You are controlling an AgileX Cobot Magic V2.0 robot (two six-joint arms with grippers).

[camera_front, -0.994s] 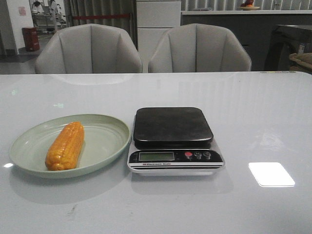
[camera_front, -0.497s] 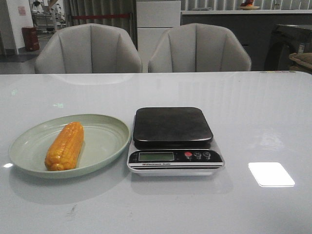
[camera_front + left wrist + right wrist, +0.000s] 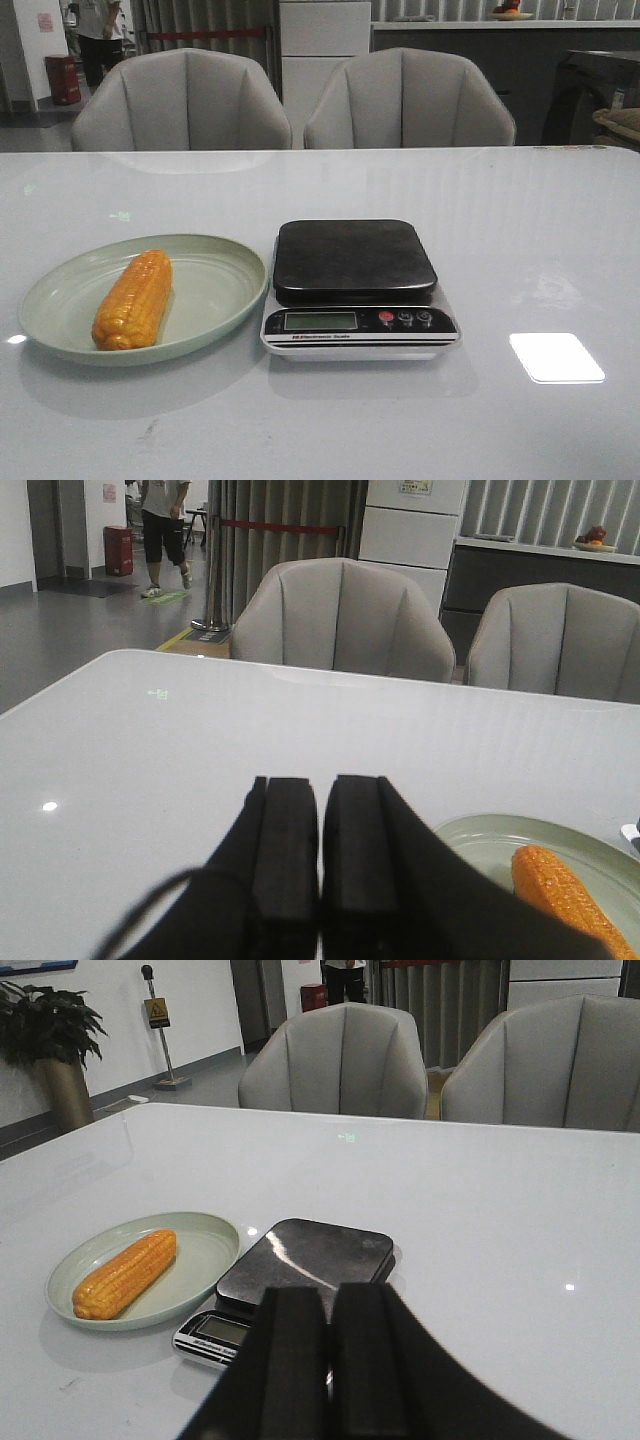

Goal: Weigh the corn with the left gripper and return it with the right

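Observation:
The orange-yellow corn [image 3: 133, 299] lies in a pale green plate [image 3: 215, 290] at the table's left. It also shows in the right wrist view [image 3: 125, 1272] and partly in the left wrist view [image 3: 560, 892]. A scale [image 3: 357, 285] with a dark platform stands right of the plate. Neither gripper shows in the front view. My left gripper [image 3: 320, 795] is shut and empty, above the table left of the plate. My right gripper [image 3: 330, 1305] is shut and empty, on the near side of the scale [image 3: 300, 1265].
Two grey chairs [image 3: 180, 100] [image 3: 410, 98] stand behind the table's far edge. A person [image 3: 160, 530] stands far back in the room. A bright light reflection [image 3: 556, 357] lies on the table right of the scale.
A person has come into view far back at the left. The corn, plate and scale have not moved.

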